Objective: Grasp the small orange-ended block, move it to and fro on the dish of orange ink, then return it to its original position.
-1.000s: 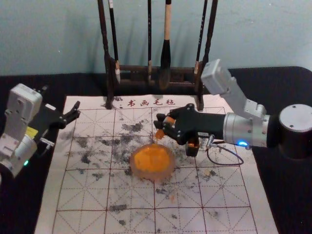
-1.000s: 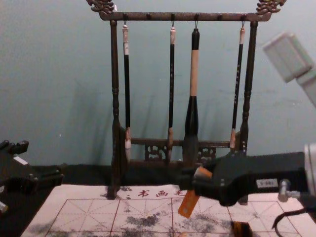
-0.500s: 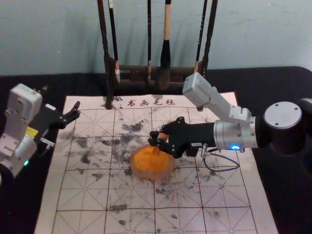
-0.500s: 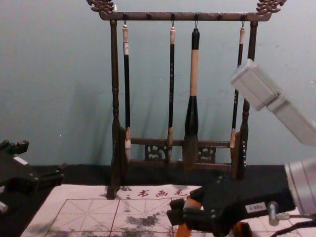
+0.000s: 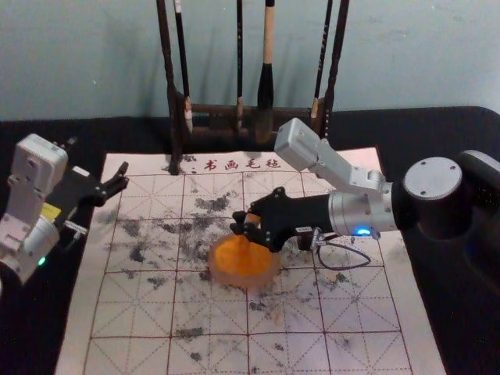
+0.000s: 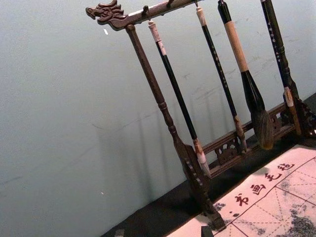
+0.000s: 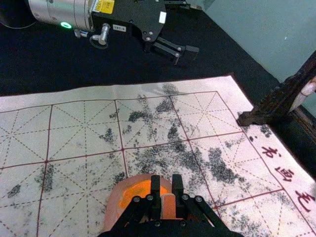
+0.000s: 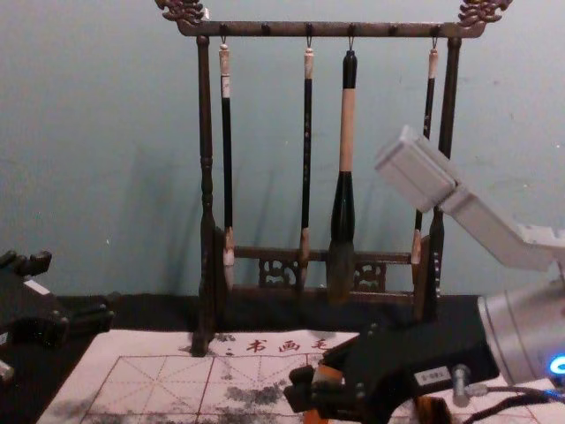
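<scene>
1. Jaws of the right gripper [image 5: 244, 223], right of centre in the head view, are clamped on the orange block [image 7: 168, 207]
2. That block stands between them over the dish [image 5: 269, 276] of orange ink, at the middle of the head view; whether its lower end touches the ink I cannot tell
3. Over at the lower left of the chest view, the left gripper [image 8: 75, 288] is parked with its jaws apart, holding nothing
4. Both dish and gripping arm are over the white gridded mat [image 5: 371, 310], smudged with black, which lies on the dark surface [image 5: 449, 320]
5. Across the chest view stands the wooden rack [image 8: 282, 29], brushes [image 8: 347, 132] hanging from its top bar
6. Low and right of centre there, just beside the right gripper, sits a small dark object [image 8: 433, 410] with some orange on it
</scene>
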